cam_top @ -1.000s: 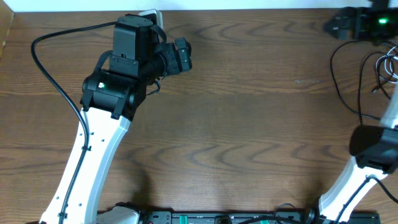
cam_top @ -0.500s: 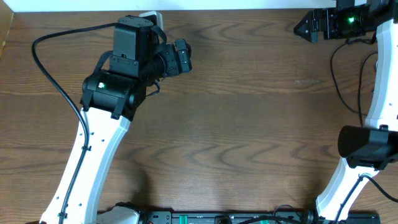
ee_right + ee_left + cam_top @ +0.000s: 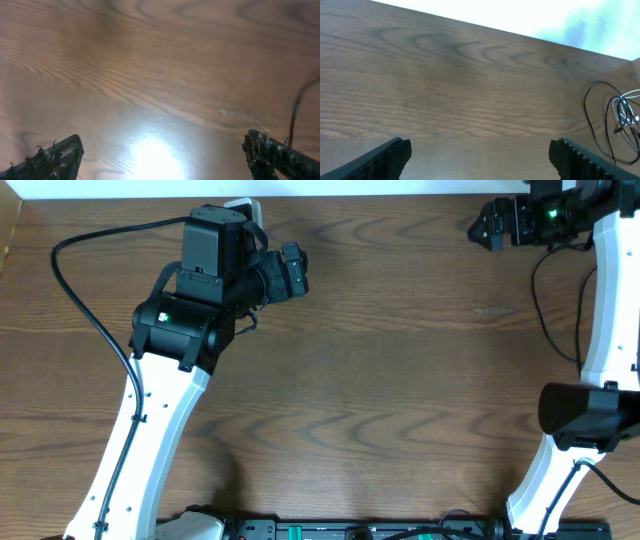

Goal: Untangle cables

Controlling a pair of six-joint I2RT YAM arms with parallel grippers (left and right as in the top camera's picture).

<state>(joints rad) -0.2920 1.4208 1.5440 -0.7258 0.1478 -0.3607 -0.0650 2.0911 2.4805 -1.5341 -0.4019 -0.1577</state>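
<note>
The black cable [image 3: 586, 113] lies as a thin loop at the table's far right. In the overhead view [image 3: 537, 298] it curves beside the right arm. The white, silvery cable [image 3: 625, 109] is bundled inside that loop; in the overhead view the right arm hides it. My left gripper [image 3: 298, 272] is open and empty over the left part of the table, its fingers wide apart [image 3: 480, 156]. My right gripper [image 3: 480, 227] is open and empty near the far edge, left of the cables; its view [image 3: 165, 157] shows bare wood and a short piece of black cable [image 3: 299, 102].
The wooden table [image 3: 380, 380] has a white wall along its far edge. A thick black cord [image 3: 75, 290] runs to the left arm. The right arm's white link [image 3: 605, 290] stands over the cable area. Equipment [image 3: 350, 530] lines the near edge.
My right gripper has swung left along the far edge, away from the cables, and the right arm now covers the white bundle in the overhead view. The left arm has not moved.
</note>
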